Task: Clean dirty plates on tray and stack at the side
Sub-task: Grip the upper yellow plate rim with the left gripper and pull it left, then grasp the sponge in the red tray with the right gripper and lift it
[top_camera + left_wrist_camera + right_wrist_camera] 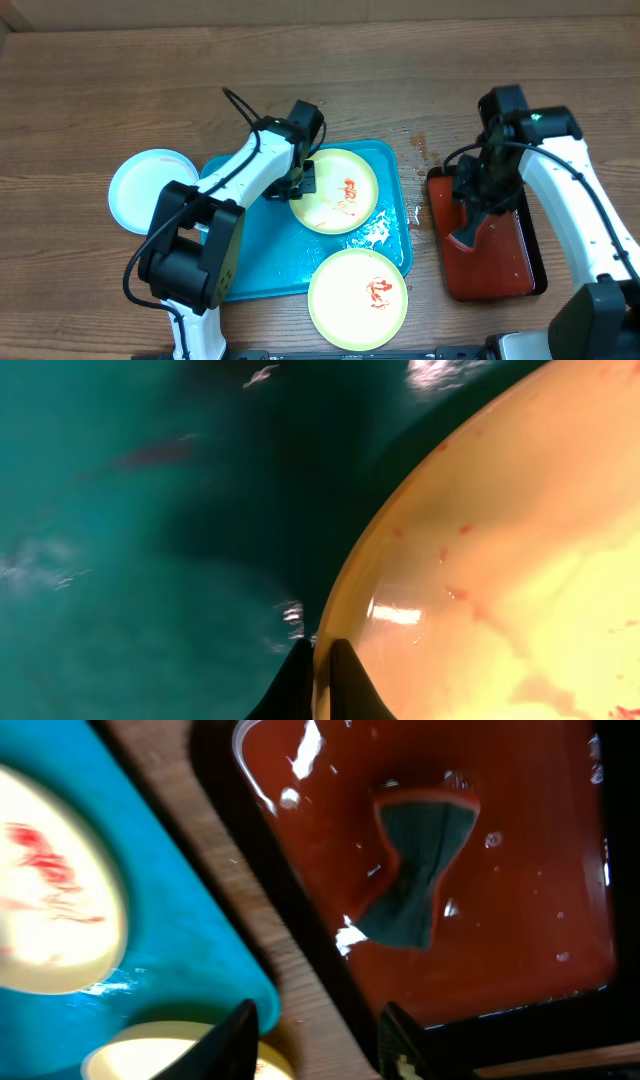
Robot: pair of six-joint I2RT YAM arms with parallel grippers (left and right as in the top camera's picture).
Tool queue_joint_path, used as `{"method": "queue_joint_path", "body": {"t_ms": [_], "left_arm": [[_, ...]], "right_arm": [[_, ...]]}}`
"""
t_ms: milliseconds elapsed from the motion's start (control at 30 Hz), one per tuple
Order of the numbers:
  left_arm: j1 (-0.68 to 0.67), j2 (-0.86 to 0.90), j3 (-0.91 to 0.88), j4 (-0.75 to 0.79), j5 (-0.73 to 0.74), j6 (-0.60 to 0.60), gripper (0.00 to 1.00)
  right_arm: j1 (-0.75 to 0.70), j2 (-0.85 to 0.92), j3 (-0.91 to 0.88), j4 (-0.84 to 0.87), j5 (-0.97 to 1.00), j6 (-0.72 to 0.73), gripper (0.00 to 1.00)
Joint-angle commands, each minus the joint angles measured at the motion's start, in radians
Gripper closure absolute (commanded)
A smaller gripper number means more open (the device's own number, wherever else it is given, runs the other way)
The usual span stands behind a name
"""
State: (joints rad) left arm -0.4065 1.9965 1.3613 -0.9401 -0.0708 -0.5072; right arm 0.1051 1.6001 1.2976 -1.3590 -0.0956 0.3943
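Observation:
A lime-rimmed dirty plate (335, 190) with red sauce smears lies on the turquoise tray (250, 265). My left gripper (301, 182) is shut on that plate's left rim; in the left wrist view the two black fingers (345, 685) pinch the plate's edge (500, 580) over the tray (150, 560). A second lime-rimmed plate (358, 298) overhangs the tray's front right corner. A pale blue-white plate (150, 190) rests on the table left of the tray. My right gripper (320, 1045) hangs open and holds nothing, near the dark red tray's left edge (462, 200).
A dark green sponge (420, 870) lies in the wet, dark red, black-rimmed tray (530, 940) at the right (500, 270). A strip of wooden table (300, 990) separates the two trays. Water droplets sit on the turquoise tray's right side (380, 232).

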Motion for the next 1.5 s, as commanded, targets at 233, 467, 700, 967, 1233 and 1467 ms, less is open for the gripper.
{"method": "queue_joint_path", "body": {"t_ms": [233, 467, 700, 967, 1233, 1467], "left_arm": [[0.132, -0.006, 0.0, -0.073, -0.139, 0.036, 0.96], [0.138, -0.006, 0.0, -0.045, -0.098, 0.103, 0.96], [0.139, -0.005, 0.0, 0.071, 0.072, 0.18, 0.96], [0.164, -0.005, -0.011, 0.095, 0.169, 0.217, 0.96], [0.172, -0.005, -0.098, 0.154, 0.203, 0.216, 0.95], [0.172, -0.005, -0.144, 0.185, 0.246, 0.216, 0.96]], "right_arm": [[-0.004, -0.004, -0.211, 0.146, 0.046, 0.164, 0.52], [-0.064, -0.001, -0.3, 0.296, 0.039, 0.235, 0.52], [-0.145, 0.0, -0.31, 0.356, 0.035, 0.201, 0.57], [-0.15, 0.0, -0.334, 0.371, 0.006, 0.166, 0.59], [-0.15, 0.0, -0.421, 0.439, -0.04, 0.148, 0.78], [-0.15, 0.0, -0.481, 0.517, -0.049, 0.148, 0.83]]}}
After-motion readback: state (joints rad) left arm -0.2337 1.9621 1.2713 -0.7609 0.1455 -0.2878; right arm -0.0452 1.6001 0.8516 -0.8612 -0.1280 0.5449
